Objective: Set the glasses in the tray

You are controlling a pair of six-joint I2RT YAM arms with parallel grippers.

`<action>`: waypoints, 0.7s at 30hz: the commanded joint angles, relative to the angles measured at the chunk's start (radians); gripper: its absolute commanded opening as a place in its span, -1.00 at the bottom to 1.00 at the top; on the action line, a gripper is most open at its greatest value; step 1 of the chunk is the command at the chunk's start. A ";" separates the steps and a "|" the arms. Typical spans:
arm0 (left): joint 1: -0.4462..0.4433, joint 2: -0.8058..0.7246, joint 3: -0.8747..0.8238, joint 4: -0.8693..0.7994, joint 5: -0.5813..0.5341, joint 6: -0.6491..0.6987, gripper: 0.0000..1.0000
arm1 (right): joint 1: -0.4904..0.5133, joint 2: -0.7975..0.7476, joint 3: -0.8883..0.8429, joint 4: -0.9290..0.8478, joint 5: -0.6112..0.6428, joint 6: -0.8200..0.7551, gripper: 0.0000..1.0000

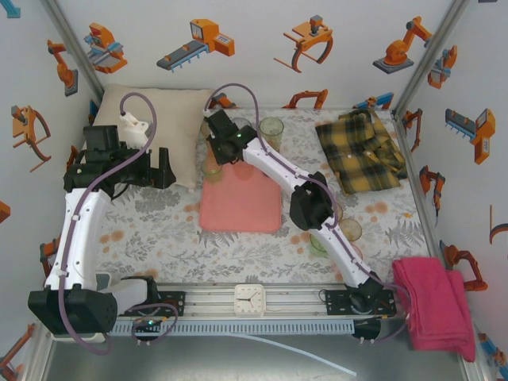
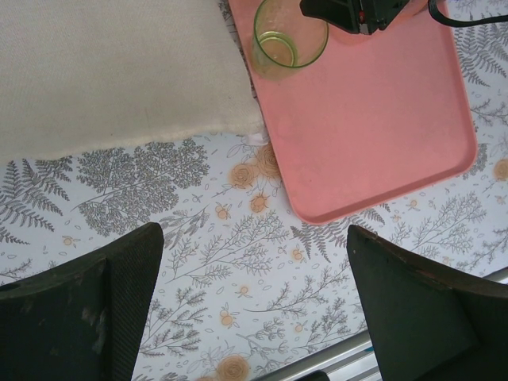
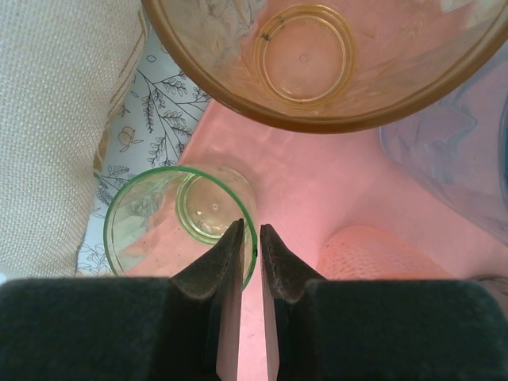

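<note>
1. The green tumbler [image 3: 151, 222] stands upright on the tray [image 2: 373, 119], in the corner nearest the cream pillow [image 2: 111, 71].
2. The right gripper [image 3: 251, 238] is over this same corner. Its jaws are almost together and pinch the wall of the green tumbler at the rim.
3. An orange tumbler [image 3: 317, 63] is near that corner; I cannot tell whether it stands on the tray.
4. The left gripper [image 2: 254, 234] hangs over the flowered tablecloth [image 2: 238, 270] beside the tray's left edge, jaws wide apart and holding nothing.
</note>
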 commanded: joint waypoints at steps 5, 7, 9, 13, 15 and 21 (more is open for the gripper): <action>0.006 -0.023 -0.012 0.011 0.012 -0.009 0.78 | -0.007 0.012 0.044 0.008 0.016 0.017 -0.66; 0.006 -0.022 -0.011 0.011 0.012 -0.010 0.78 | -0.009 0.014 0.047 0.011 0.017 0.016 -0.67; 0.006 -0.024 -0.011 0.011 0.012 -0.010 0.78 | -0.009 0.014 0.049 0.014 0.017 0.017 -0.69; 0.006 -0.025 -0.012 0.012 0.012 -0.010 0.78 | -0.011 0.015 0.052 0.013 0.019 0.017 -0.69; 0.006 -0.025 -0.011 0.011 0.012 -0.010 0.78 | -0.011 0.014 0.052 0.014 0.020 0.019 -0.70; 0.006 -0.025 -0.014 0.013 0.012 -0.009 0.79 | -0.013 0.017 0.052 0.016 0.017 0.021 -0.71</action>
